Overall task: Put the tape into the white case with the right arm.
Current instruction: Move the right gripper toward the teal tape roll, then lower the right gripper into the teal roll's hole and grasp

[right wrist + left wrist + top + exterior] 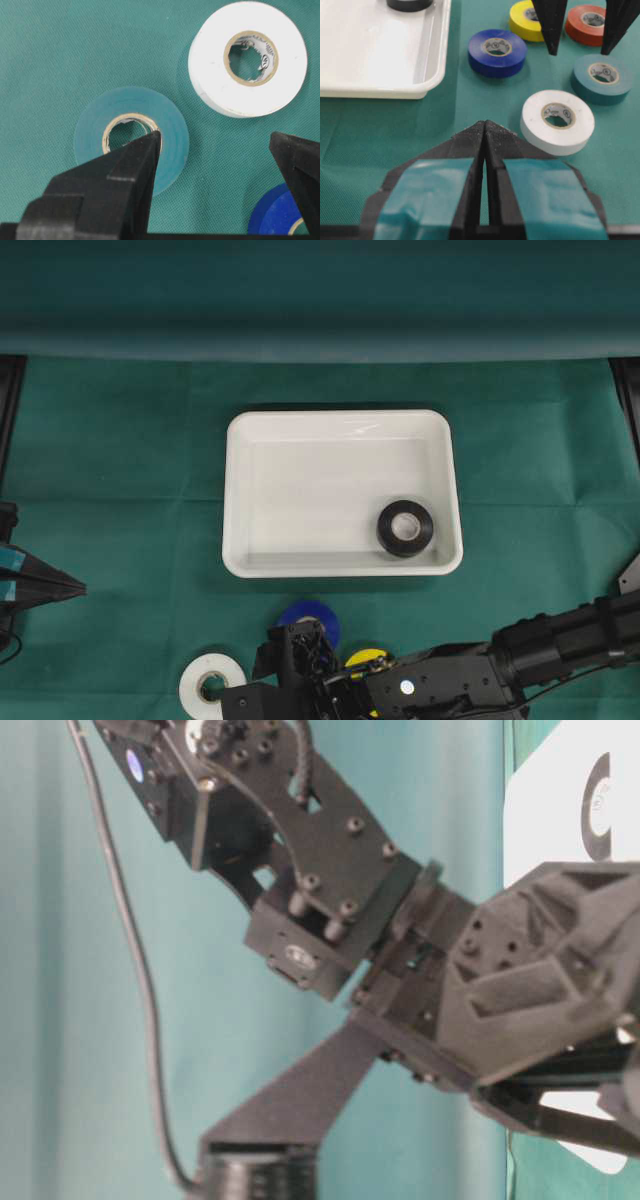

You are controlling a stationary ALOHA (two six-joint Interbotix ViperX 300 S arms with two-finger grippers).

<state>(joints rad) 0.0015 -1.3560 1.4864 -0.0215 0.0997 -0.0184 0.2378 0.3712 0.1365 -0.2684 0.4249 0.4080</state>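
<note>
Hovering over the loose rolls on the desk (120, 540), the right arm (560, 640) reaches in from the near right edge with its right gripper (580, 47) pointed steeply down. Its jaws stand wide apart and hold nothing.

In the right wrist view the teal tape (131, 145) lies flat on the cloth directly under one finger, that fingertip sitting over the edge of the roll's core hole. The other finger hangs well off to the far side of the gap, beyond the roll's rim, just above the blue tape (277, 212). The white tape (248, 57) lies ahead of the jaws, apart from the teal one. So the teal roll looks off-centre in the gap; judged from this, the jaws would need to shift toward it, or straddle one wall of the ring through the hole, before closing.

Lying flat, the roll has no long axis to align with. In the left wrist view the yellow tape (527, 20) and the orange tape (592, 22) sit just behind the two fingertips.

Beyond the jaws lies the white case (240, 490), already holding a black tape (405, 527) in its near right corner.

The left gripper (485, 142) rests far off to the left with its jaws pressed together and empty; the right arm is plainly the nearer.
</note>
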